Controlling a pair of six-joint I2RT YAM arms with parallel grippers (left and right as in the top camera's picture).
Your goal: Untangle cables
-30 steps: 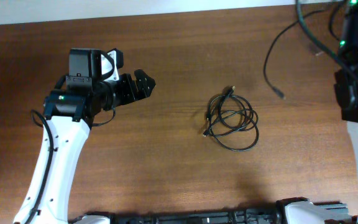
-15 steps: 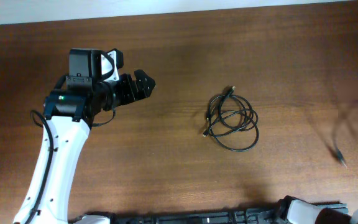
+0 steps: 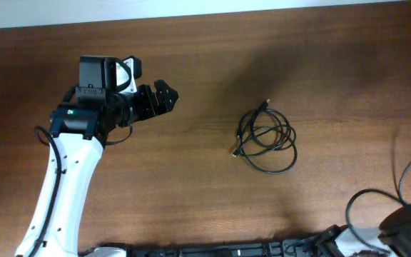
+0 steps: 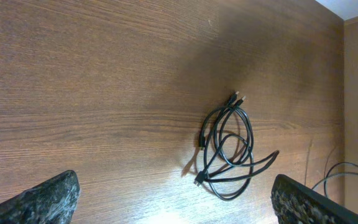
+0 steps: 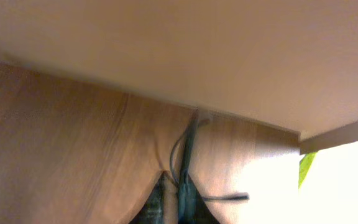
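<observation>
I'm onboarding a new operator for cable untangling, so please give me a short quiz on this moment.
1. True or false: the left pincer grips the coiled cables.
2. Multiple choice: the coiled cables lie (A) loose on the table, (B) inside the left pincer, (C) draped over an arm.
3. Short answer: what does the right pincer pinch in its wrist view?
Key: 1 false, it stands open and apart; 2 A; 3 a thin black cable.

Open tabletop (image 3: 205, 107) between left claw (image 3: 170, 95) and cables (image 3: 266, 139).
</observation>
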